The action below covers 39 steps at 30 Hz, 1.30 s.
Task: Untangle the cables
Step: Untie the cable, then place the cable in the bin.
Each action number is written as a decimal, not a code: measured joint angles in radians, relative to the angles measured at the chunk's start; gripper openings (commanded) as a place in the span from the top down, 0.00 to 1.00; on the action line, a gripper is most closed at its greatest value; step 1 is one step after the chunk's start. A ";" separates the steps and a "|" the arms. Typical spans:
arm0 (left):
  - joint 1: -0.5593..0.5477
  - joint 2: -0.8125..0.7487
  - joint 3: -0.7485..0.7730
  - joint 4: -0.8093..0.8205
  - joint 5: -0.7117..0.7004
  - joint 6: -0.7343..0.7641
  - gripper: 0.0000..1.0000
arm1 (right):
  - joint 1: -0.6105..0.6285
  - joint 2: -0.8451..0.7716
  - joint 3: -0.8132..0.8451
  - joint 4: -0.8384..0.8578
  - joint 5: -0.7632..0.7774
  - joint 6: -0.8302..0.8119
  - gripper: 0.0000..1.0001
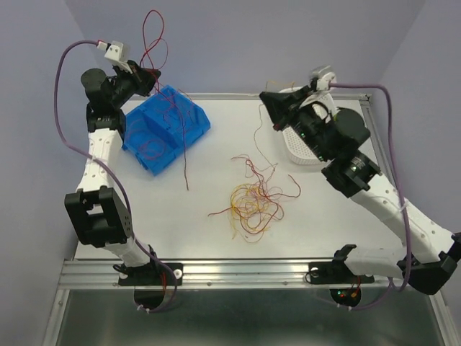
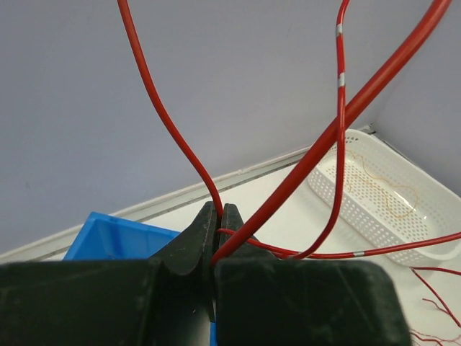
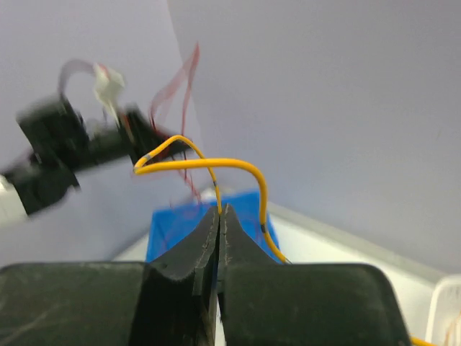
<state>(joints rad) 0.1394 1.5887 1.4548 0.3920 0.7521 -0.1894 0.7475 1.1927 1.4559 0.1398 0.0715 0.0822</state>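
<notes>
A tangle of thin red and yellow-orange cables [image 1: 251, 202] lies in the middle of the table. My left gripper [image 1: 150, 78] is raised over the blue bin, shut on a red cable [image 2: 166, 122] at its fingertips [image 2: 220, 210]. That cable [image 1: 153, 36] loops up above the gripper and a strand hangs down past the bin. My right gripper [image 1: 265, 98] is raised at the back, in front of the white basket. It is shut on a yellow cable [image 3: 230, 163] that arches over its tips [image 3: 220, 209]. A thin strand trails from it down toward the tangle.
The blue bin [image 1: 164, 128] at the back left holds some red strands. A white perforated basket [image 2: 374, 194] at the back right, partly hidden by the right arm, holds a yellow strand. Walls stand close behind. A metal rail [image 1: 238, 272] runs along the near edge.
</notes>
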 measured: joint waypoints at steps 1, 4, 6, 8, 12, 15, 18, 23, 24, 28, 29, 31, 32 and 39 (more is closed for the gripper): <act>0.000 -0.009 0.001 0.000 0.008 -0.005 1.00 | 0.000 -0.010 -0.072 -0.011 -0.008 0.019 0.92; -0.001 -0.036 0.016 -0.001 0.034 -0.018 1.00 | 0.000 0.016 -0.255 -0.021 -0.031 0.063 0.55; -0.005 -0.051 0.033 -0.001 0.045 -0.025 1.00 | 0.000 0.086 -0.353 -0.055 -0.035 0.090 0.29; -0.010 -0.076 0.047 0.000 0.058 -0.029 1.00 | 0.000 0.155 -0.409 -0.091 -0.026 0.095 0.22; -0.044 -0.133 0.053 -0.005 0.067 -0.025 1.00 | 0.000 0.218 -0.441 -0.171 -0.015 0.100 0.17; -0.069 -0.146 0.090 -0.032 0.068 -0.014 1.00 | 0.000 0.194 -0.428 -0.156 -0.016 0.096 0.17; -0.078 -0.145 0.143 -0.061 0.057 -0.002 1.00 | 0.000 0.193 -0.389 -0.139 -0.015 0.089 0.16; -0.077 -0.068 0.352 -0.101 0.039 -0.012 1.00 | 0.000 0.247 -0.311 -0.112 -0.015 0.072 0.16; -0.077 -0.029 0.417 -0.111 0.040 -0.028 1.00 | 0.000 0.264 -0.297 -0.105 -0.015 0.069 0.16; -0.076 0.129 0.661 -0.108 0.040 -0.102 1.00 | -0.002 0.340 -0.274 -0.055 -0.016 0.060 0.16; -0.076 0.155 0.688 -0.102 0.041 -0.121 1.00 | -0.002 0.348 -0.274 -0.047 -0.019 0.060 0.16; -0.072 0.244 0.781 -0.090 0.038 -0.168 1.00 | -0.008 0.369 -0.274 -0.023 -0.024 0.060 0.17; -0.069 0.282 0.816 -0.083 0.034 -0.189 1.00 | -0.010 0.375 -0.274 -0.013 -0.027 0.060 0.17; -0.048 0.401 0.840 0.069 -0.005 -0.327 1.00 | -0.032 0.379 -0.277 0.080 -0.047 0.064 0.18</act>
<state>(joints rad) 0.0910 1.9900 2.2944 0.4606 0.7475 -0.5163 0.7155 1.5715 1.1790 0.2199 0.0246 0.1459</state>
